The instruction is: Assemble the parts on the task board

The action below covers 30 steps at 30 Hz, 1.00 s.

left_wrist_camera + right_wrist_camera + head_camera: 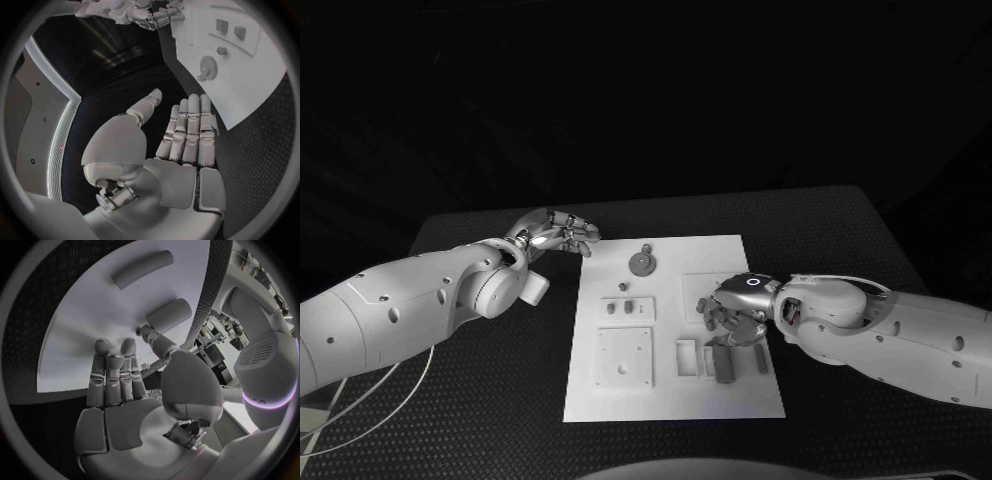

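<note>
The white task board (672, 395) lies in the middle of the table. A round grey part (643, 263) with a small tab sits near its far edge, and the left wrist view shows it too (206, 66). Two grey bar parts (721, 362) (759, 356) lie on the board's right side. My right hand (733, 312) hovers just above them, fingers bent and slightly apart. Its thumb tip (147, 332) reaches close to the nearer bar (169, 315); the other bar (142, 269) lies farther off. My left hand (557, 233) holds nothing, by the board's far left corner, fingers straight (187, 130).
Small grey pieces (629, 306) stand in a raised block on the board's left half, with a square plate (626, 356) nearer to me. A rectangular slot (687, 357) lies beside the bars. Black table (473, 400) surrounds the board on all sides.
</note>
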Available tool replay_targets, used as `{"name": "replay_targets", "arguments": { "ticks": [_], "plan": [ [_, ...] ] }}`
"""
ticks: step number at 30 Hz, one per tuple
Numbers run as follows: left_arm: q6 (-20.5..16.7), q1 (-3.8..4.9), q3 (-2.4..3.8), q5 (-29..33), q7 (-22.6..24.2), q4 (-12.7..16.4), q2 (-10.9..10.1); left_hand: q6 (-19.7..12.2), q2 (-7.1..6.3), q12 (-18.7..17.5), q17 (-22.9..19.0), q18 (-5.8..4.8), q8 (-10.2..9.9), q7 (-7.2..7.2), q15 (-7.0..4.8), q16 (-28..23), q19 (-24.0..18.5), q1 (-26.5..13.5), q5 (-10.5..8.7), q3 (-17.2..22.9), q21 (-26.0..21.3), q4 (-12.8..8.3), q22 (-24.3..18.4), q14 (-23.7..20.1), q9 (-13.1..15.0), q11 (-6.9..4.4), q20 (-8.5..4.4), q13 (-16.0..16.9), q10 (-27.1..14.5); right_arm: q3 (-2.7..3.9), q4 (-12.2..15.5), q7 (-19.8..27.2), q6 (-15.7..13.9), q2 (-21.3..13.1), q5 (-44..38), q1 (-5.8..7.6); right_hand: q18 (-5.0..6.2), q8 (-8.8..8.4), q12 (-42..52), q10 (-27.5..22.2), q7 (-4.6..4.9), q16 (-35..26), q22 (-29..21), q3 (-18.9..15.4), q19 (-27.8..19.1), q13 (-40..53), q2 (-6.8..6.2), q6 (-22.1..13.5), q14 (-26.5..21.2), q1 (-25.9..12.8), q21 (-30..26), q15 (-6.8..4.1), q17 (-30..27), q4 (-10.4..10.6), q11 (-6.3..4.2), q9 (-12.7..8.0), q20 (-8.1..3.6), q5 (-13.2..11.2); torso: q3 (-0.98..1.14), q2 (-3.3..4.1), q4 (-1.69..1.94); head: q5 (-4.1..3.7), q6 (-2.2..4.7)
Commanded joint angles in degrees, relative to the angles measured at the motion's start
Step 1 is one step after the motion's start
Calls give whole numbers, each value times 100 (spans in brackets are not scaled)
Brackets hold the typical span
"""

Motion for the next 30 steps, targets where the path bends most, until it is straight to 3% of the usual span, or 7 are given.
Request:
{"name": "replay_targets", "arguments": {
  "ticks": [1,11,30],
  "plan": [
    [83,6,4,44,34,8,12,-33,-8,0,11,22,33,-9,27,-28,-30,-48,4,-22,12,1,-9,26,-5,10,8,-9,-44,-3,-11,-27,103,13,-102,-10,36,-11,-19,-46,3,1,128,-37,-45,-2,-32,-23,-38,30,-7,10,-9,-9,-3,7,13,8,4,-2,-2,4,-7],
    [91,6,4,44,35,0,14,-34,-4,1,17,22,34,-8,27,-32,-29,-47,5,-22,12,2,-13,27,-7,10,7,-10,-43,-50,-36,23,200,34,-158,-61,36,56,14,9,-32,59,131,-74,-57,17,73,93,-36,115,25,-7,-27,-21,-32,55,18,11,8,-2,-4,12,-33],
    [105,6,4,44,32,-16,24,-33,1,2,28,22,38,-9,27,-41,-27,-44,5,-22,12,1,-20,29,-9,9,7,-12,-41,-52,-94,63,147,106,-338,-179,36,151,99,203,-120,199,131,-98,-1,50,225,317,70,324,124,-67,-67,-50,-114,115,-27,14,6,-2,-3,44,-81]
  ]
}}
